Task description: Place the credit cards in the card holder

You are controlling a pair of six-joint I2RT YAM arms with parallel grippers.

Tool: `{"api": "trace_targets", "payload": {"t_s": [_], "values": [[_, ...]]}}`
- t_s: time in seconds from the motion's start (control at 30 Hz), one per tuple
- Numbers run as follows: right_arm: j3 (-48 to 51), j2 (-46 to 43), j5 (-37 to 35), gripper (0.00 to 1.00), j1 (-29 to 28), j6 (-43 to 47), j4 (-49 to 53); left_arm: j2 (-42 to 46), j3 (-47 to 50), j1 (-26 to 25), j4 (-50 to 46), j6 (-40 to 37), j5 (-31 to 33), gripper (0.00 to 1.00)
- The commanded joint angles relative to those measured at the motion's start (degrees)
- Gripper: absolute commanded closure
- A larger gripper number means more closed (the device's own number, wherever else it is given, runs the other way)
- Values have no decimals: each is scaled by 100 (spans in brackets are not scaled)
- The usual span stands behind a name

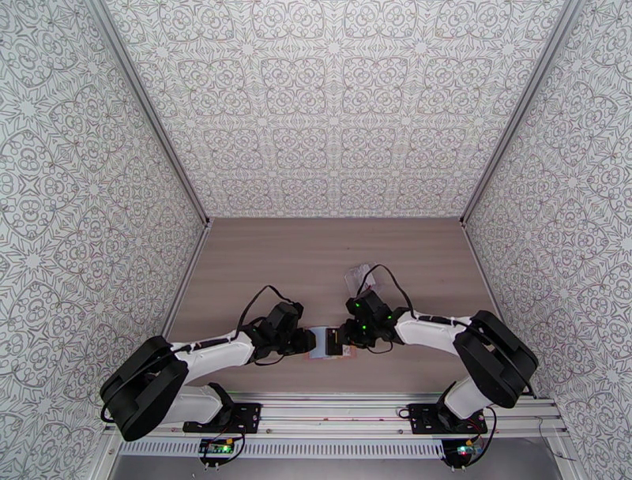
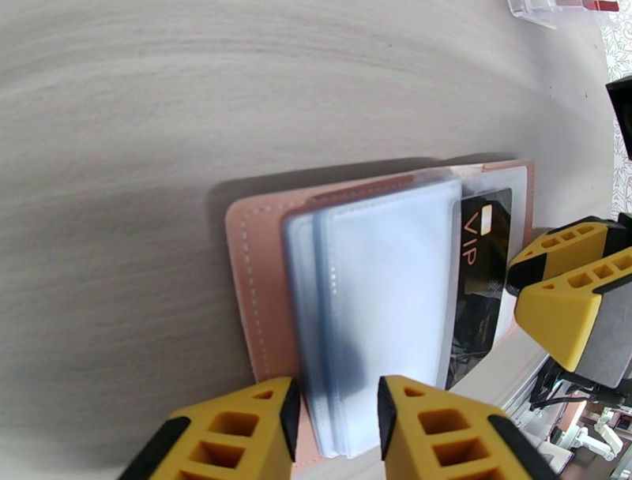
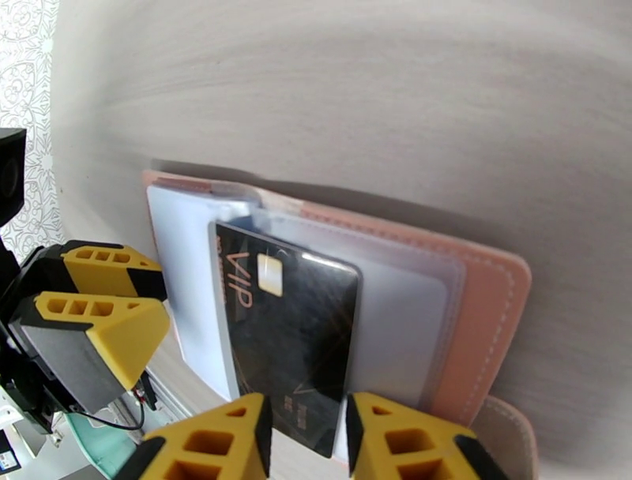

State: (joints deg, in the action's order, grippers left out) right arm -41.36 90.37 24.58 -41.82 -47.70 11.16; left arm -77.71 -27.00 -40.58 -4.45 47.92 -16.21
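Observation:
The card holder (image 1: pixel 318 353) lies open on the table between both arms, its pink cover (image 2: pixel 253 276) under a stack of blue-grey clear pockets (image 2: pixel 387 284). A black credit card (image 3: pixel 292 331) marked VIP sits partly inside a pocket on the holder's right half (image 3: pixel 482 316). My right gripper (image 3: pixel 308 426) is open, its fingers astride the card's outer end, and it also shows in the left wrist view (image 2: pixel 520 286). My left gripper (image 2: pixel 336 410) stands open at the holder's left edge, the pocket stack between its fingertips. From above, both grippers (image 1: pixel 306 341) (image 1: pixel 353 338) meet at the holder.
A crinkly clear plastic pouch (image 1: pixel 359 278) lies just beyond the right gripper, with something red in it (image 2: pixel 588 5). Patterned walls (image 1: pixel 95 197) close in the left, right and far sides. The metal rail (image 1: pixel 340 410) carrying the arm bases runs along the near edge.

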Motion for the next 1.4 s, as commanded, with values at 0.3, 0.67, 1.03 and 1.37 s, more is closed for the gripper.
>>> {"api": "trace_targets", "payload": {"t_s": [0.3, 0.67, 1.03, 1.37], "values": [[-351, 160, -399, 68, -177, 160, 488, -162, -43, -56, -117, -33, 102, 64], [-573, 324, -493, 69, -331, 175, 611, -174, 10, -56, -47, -12, 91, 64], [-725, 437, -498, 70, -425, 187, 651, -165, 37, -64, -8, 4, 91, 64], [-881, 530, -448, 71, -498, 165, 606, -174, 45, -67, 1, 2, 94, 64]]}}
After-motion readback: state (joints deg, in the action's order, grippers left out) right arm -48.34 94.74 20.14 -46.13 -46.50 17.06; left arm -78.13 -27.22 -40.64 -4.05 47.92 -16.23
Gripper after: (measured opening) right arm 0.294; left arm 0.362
